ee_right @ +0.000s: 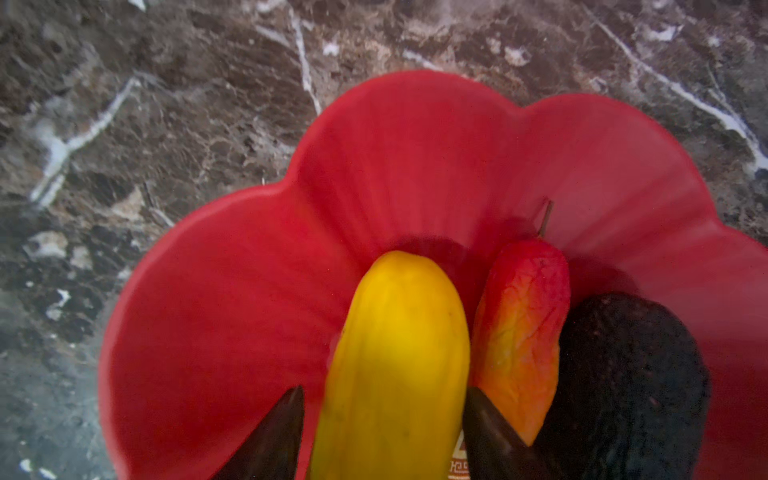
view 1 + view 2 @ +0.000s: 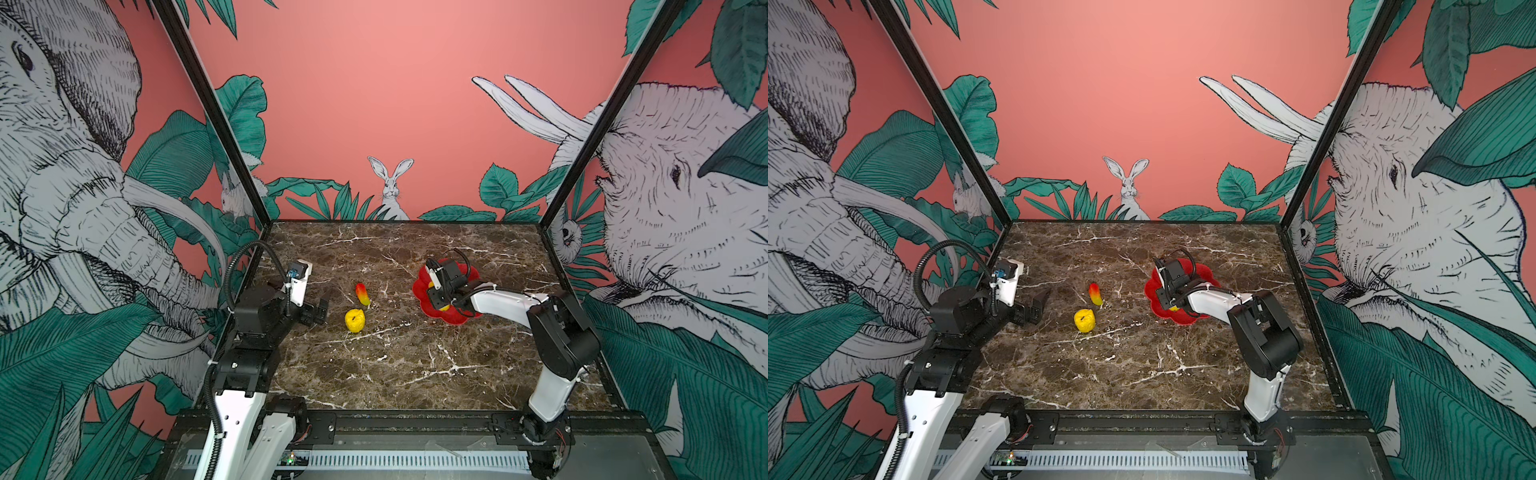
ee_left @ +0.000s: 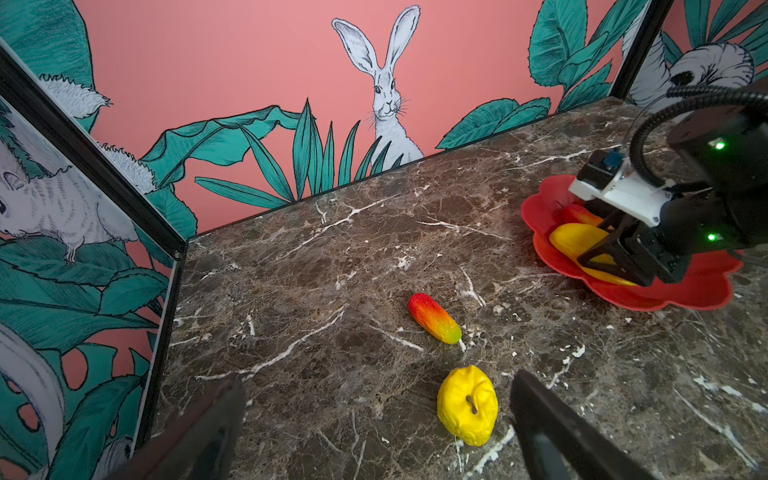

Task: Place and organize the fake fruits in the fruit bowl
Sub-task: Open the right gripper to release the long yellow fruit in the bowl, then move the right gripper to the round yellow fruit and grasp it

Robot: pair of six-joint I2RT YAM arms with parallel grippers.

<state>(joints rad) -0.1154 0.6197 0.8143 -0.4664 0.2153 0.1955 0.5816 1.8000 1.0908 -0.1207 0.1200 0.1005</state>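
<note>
On the dark marble surface [image 2: 399,365], three plastic fruits (long yellow oval [image 1: 395,353], slim red-orange one [image 1: 519,332], black oval [image 1: 631,374]) are held by the glossy red flower-shaped bowl [image 1: 216,332] at right, the right fingers [image 1: 270,436] released around the yellow. Left out, near the released left fingers [image 3: 552,424]: round yellow apple [image 2: 354,320], second slim red-orange fruit [image 2: 363,294].

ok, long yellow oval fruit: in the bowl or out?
In: long yellow oval plastic fruit lies inside glossy red flower-shaped bowl, beside slim red-orange fruit.
</note>
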